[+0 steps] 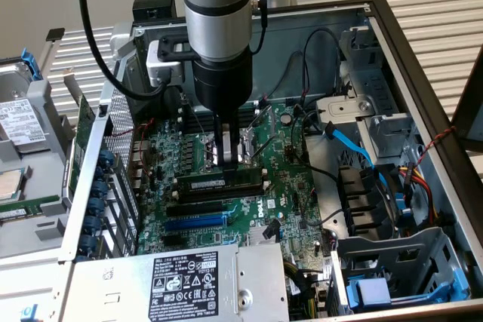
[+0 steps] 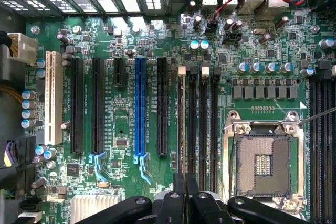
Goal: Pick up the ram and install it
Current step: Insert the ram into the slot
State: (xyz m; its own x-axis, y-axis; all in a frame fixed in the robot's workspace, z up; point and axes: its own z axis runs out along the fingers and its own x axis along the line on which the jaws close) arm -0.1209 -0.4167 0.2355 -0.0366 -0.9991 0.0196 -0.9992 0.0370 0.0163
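An open computer case (image 1: pixel 423 73) lies on its side with a robot arm reaching straight down into it, over the green circuit board (image 1: pixel 290 186). The gripper (image 1: pixel 226 162) is drawn narrow, its two thin fingers (image 2: pixel 179 192) close together, and it appears to pinch the top edge of the ram (image 1: pixel 226 184). The ram is a long dark-green stick with a small white label, standing on edge in the memory slot closest to the blue slot (image 1: pixel 195 222). In the wrist view the ram (image 2: pixel 181 124) shows as a thin line running away from the gripper (image 2: pixel 185 182). The other black memory slots (image 2: pixel 203 124) lie just beside it on one side, with the processor socket (image 2: pixel 261 161) beyond them. A long black slot (image 2: pixel 162 106) lies on the other side. Whether the stick is fully seated cannot be told from either view. The step in hand looks like seating the stick. Doing it well calls for keeping the stick upright and parallel to its slot, centred between the end clips (image 2: pixel 205 70). The push should go straight down and evenly, so neither end rides high. Any tilt or sideways drift could jam the stick against the neighbouring slot or bend it.
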